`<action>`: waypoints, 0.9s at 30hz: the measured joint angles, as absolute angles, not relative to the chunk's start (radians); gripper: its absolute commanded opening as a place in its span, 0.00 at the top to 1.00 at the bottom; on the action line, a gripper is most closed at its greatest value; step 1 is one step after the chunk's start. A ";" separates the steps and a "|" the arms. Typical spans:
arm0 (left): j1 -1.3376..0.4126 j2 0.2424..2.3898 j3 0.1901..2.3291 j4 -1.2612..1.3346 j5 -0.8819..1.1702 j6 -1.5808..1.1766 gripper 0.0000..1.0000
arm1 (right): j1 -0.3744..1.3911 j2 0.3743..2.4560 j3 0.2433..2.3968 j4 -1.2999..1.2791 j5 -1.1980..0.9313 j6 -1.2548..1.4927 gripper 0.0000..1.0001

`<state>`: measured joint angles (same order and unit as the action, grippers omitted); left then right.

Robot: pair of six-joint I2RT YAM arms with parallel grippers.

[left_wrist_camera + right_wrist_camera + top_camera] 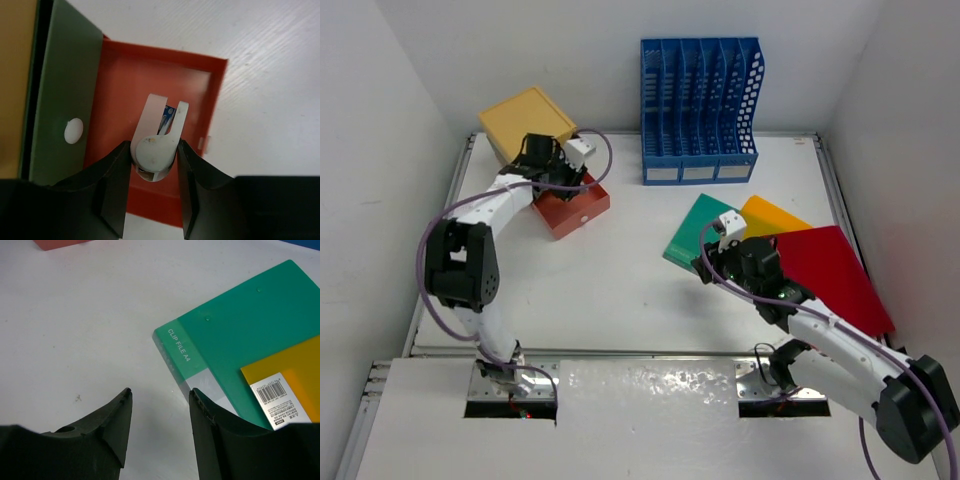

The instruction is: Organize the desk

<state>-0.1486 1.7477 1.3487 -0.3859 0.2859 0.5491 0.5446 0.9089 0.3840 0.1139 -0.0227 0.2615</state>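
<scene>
The table (620,300), enclosed by white walls, carries the blue file rack (700,100) at its far edge. Left of the rack and a little nearer the arms, over the open red drawer (150,75), the left end effector (154,146) is clamped on a white pronged piece (152,155). On the near side of the rack, by the green clip file (240,330), the right end effector (161,392) hangs with its jaws parted and empty.

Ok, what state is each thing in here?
Red drawer: pulled out, open.
Green drawer: pushed in.
Left gripper: shut on white object.
Right gripper: open, empty.
File rack: upright, slots empty.
Green folder, yellow folder, red folder: flat, overlapping.
</scene>
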 measured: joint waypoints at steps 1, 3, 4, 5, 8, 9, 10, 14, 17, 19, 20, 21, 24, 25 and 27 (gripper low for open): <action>-0.149 1.773 1.349 -0.371 0.262 0.544 1.00 | 0.545 0.903 0.381 0.115 -0.022 0.262 0.52; -0.149 1.817 1.349 -0.349 0.227 0.539 1.00 | 0.545 0.894 0.374 0.118 -0.023 0.262 0.52; -0.149 1.836 1.349 -0.342 0.214 0.537 1.00 | 0.545 0.894 0.373 0.118 -0.026 0.262 0.52; -0.149 1.851 1.349 -0.336 0.204 0.535 1.00 | 0.545 0.894 0.372 0.117 -0.028 0.262 0.52; -0.149 1.880 1.348 -0.328 0.193 0.533 0.80 | 0.545 0.894 0.370 0.117 -0.030 0.262 0.51; -0.149 1.882 1.348 -0.326 0.191 0.533 0.70 | 0.545 0.894 0.369 0.117 -0.031 0.262 0.51; -0.149 1.882 1.348 -0.321 0.189 0.533 0.60 | 0.545 0.894 0.368 0.118 -0.031 0.262 0.51; -0.149 1.877 1.346 -0.296 0.175 0.538 0.12 | 0.545 0.893 0.361 0.118 -0.036 0.263 0.51; -0.149 1.859 1.345 -0.297 0.170 0.525 0.08 | 0.545 0.893 0.360 0.118 -0.044 0.263 0.51; -0.149 1.837 1.346 -0.303 0.173 0.522 0.08 | 0.545 0.893 0.360 0.118 -0.054 0.263 0.51; -0.149 1.824 1.348 -0.308 0.176 0.522 0.08 | 0.545 0.893 0.360 0.118 -0.057 0.263 0.51; -0.149 1.809 1.350 -0.312 0.179 0.518 0.10 | 0.545 0.893 0.360 0.118 -0.060 0.263 0.51; -0.150 1.760 1.352 -0.323 0.210 0.508 0.31 | 0.545 0.886 0.352 0.121 -0.065 0.265 0.52; -0.154 1.743 1.352 -0.330 0.228 0.500 0.38 | 0.545 0.879 0.344 0.125 -0.067 0.266 0.53; -0.163 1.700 1.328 -0.331 0.255 0.498 0.56 | 0.545 0.867 0.326 0.131 -0.070 0.268 0.53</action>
